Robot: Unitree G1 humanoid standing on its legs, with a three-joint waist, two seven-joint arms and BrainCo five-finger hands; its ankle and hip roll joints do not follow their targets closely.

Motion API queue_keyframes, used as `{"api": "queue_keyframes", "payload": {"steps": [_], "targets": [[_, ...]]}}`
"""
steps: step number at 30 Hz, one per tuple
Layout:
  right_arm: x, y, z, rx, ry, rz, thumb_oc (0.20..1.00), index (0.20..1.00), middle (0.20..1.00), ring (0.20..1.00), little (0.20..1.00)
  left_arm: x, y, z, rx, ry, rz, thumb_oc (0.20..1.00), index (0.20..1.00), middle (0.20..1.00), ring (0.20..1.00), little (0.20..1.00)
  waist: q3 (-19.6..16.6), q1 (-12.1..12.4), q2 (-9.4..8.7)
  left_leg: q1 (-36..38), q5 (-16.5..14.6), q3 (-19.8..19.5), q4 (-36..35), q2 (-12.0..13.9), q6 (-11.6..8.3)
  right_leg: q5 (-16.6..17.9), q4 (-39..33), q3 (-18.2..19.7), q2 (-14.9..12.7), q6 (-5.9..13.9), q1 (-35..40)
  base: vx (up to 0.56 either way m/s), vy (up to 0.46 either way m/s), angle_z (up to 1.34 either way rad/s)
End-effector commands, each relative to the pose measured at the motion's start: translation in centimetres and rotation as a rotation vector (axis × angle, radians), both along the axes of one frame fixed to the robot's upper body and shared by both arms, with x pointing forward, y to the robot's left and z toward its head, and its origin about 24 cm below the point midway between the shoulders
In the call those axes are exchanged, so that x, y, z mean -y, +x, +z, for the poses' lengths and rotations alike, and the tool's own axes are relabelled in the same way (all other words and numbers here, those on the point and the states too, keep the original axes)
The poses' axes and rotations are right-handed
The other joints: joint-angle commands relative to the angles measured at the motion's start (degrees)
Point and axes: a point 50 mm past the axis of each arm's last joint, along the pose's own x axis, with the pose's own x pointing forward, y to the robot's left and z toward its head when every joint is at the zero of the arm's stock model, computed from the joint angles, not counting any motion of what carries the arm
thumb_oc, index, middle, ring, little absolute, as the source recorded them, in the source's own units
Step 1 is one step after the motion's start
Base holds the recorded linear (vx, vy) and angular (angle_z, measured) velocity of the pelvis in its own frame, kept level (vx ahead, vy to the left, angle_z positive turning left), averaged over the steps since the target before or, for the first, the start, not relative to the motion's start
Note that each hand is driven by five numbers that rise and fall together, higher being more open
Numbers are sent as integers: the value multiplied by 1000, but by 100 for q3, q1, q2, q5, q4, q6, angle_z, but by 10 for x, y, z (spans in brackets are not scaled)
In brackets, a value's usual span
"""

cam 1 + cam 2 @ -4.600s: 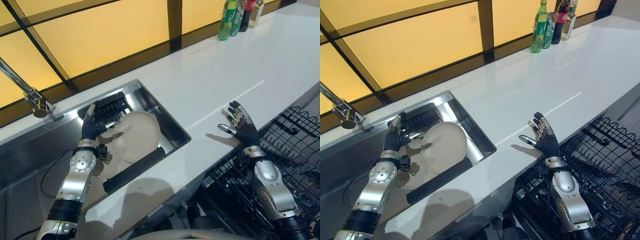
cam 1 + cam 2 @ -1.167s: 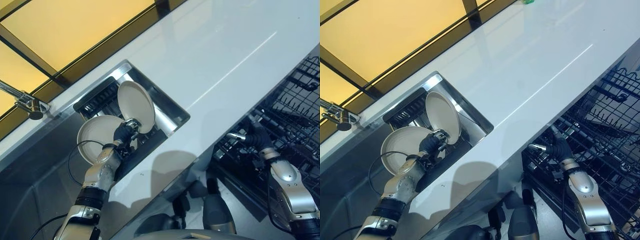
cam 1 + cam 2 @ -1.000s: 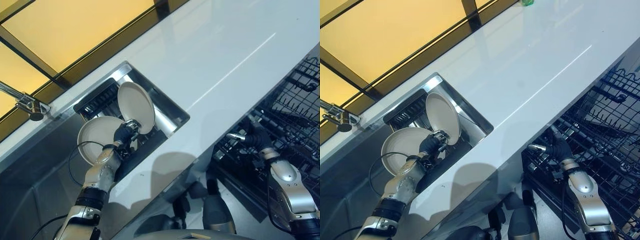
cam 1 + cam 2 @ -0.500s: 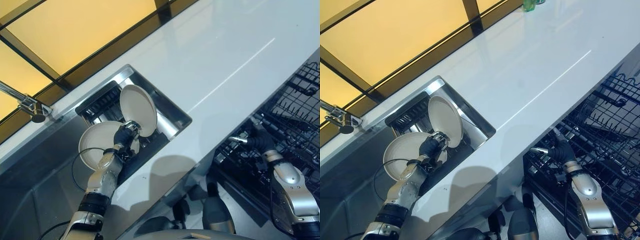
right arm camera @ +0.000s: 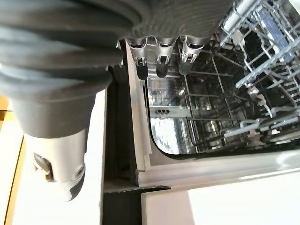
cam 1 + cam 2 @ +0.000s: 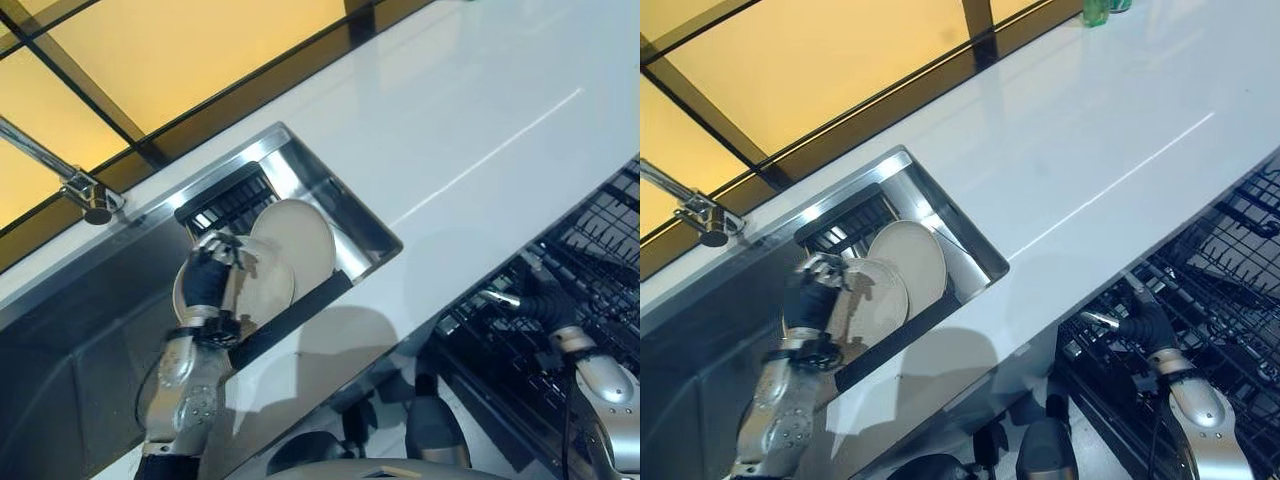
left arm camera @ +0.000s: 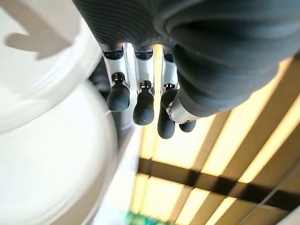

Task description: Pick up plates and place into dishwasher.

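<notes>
two cream plates stand on edge in the steel sink (image 6: 300,185), overlapping, both leaning against the black dish rack (image 6: 232,203) at the sink's far wall. the rear plate (image 6: 300,252) is the one nearer the sink's table-side wall; the front plate (image 6: 255,290) lies partly over it, on the side nearer the faucet (image 6: 85,190). the left hand (image 6: 208,278) is at the front plate's edge on the faucet side, its fingers (image 7: 143,105) closed beside the plates' rims; whether they actually hold a plate cannot be told. a black bar (image 6: 290,320) runs along the sink's near edge, below the plates. the white table (image 6: 470,130) stretches away from the sink. the right hand (image 6: 1145,325) hovers off the table's front edge, over the open dishwasher rack (image 6: 590,270), fingers (image 5: 161,61) straight and thumb out, holding nothing.
</notes>
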Motion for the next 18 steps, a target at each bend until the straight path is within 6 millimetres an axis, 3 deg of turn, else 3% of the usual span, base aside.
{"api": "queue_keyframes", "payload": {"steps": [1,8,13,15,16,18], "targets": [[-20,2,45,258,30,113,1000,1000,1000,1000,1000,-14,-9,12,51,118,26,200,200,200,200,200,-837,176,-606,-443,97,-161,168,92,-229,360,-751,-85,-362,133,485,-52,-103,9],[-26,4,40,252,58,111,1000,1000,1000,1000,1000,-19,-9,17,68,128,28,200,200,200,200,200,-1086,192,-621,-304,54,-184,106,148,-265,278,-850,-122,-297,114,691,-21,-66,3],[-28,7,41,255,66,119,1000,1000,1000,1000,1000,-27,-7,21,48,316,150,200,200,200,200,200,-1241,182,-587,-299,65,-191,73,174,-274,272,-942,-98,-241,97,743,-55,-55,2],[-27,8,43,261,73,121,1000,1000,1000,1000,1000,-33,-6,20,16,402,193,658,658,658,658,658,-1286,183,-588,-296,57,-196,50,187,-286,248,-973,-96,-218,100,756,-61,-63,0],[-26,8,43,264,75,121,1000,1000,1000,1000,1000,-35,-5,19,-4,436,199,1000,1000,1000,1000,1000,-1298,184,-586,-297,54,-195,47,191,-290,238,-978,-93,-210,101,759,-74,-61,0],[-25,11,45,270,78,123,1000,1000,1000,1000,1000,-42,-1,17,-39,478,231,1000,1000,1000,1000,1000,-1347,180,-572,-300,48,-201,32,210,-298,188,-982,-87,-176,100,764,-85,-68,0]]}}
